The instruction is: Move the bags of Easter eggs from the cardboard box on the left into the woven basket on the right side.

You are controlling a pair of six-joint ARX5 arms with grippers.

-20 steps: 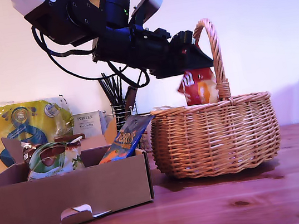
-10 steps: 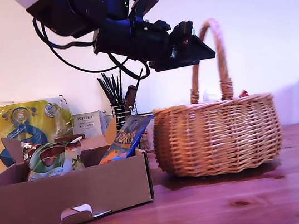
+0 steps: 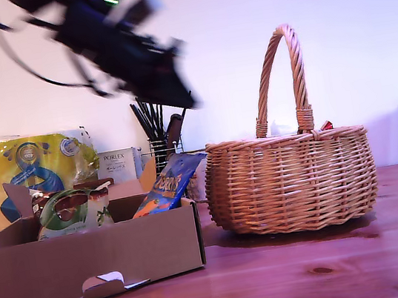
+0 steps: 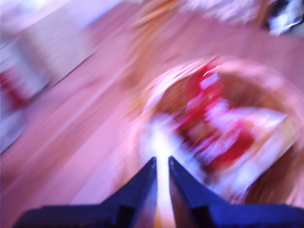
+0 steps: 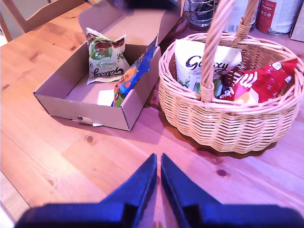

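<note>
The woven basket (image 3: 293, 180) stands at the exterior view's right and holds a white Galaxy bag (image 5: 190, 66) and a red bag (image 5: 266, 80). Only the red bag's corner (image 3: 325, 125) peeks over the rim there. The cardboard box (image 3: 89, 266) at that view's left holds a green-white bag (image 3: 70, 212) and a blue bag (image 3: 167, 184) leaning on its wall. My first gripper (image 3: 180, 99) is a blur high between box and basket, with a narrow gap and nothing in it (image 4: 162, 160). It looks back at the blurred red bag (image 4: 209, 118). My second gripper (image 5: 158, 156) hangs shut high over the table.
Behind the box stand a big yellow pack (image 3: 30, 170), a white Porlex box (image 3: 117, 165) and a wire pot of black sticks (image 3: 159, 144). Tins (image 5: 280, 14) stand behind the basket. The wooden table (image 3: 315, 274) runs in front of both containers.
The red bag has left my first gripper and now lies in the basket. That arm has risen and swung toward the exterior view's left. The basket turned and shifted slightly.
</note>
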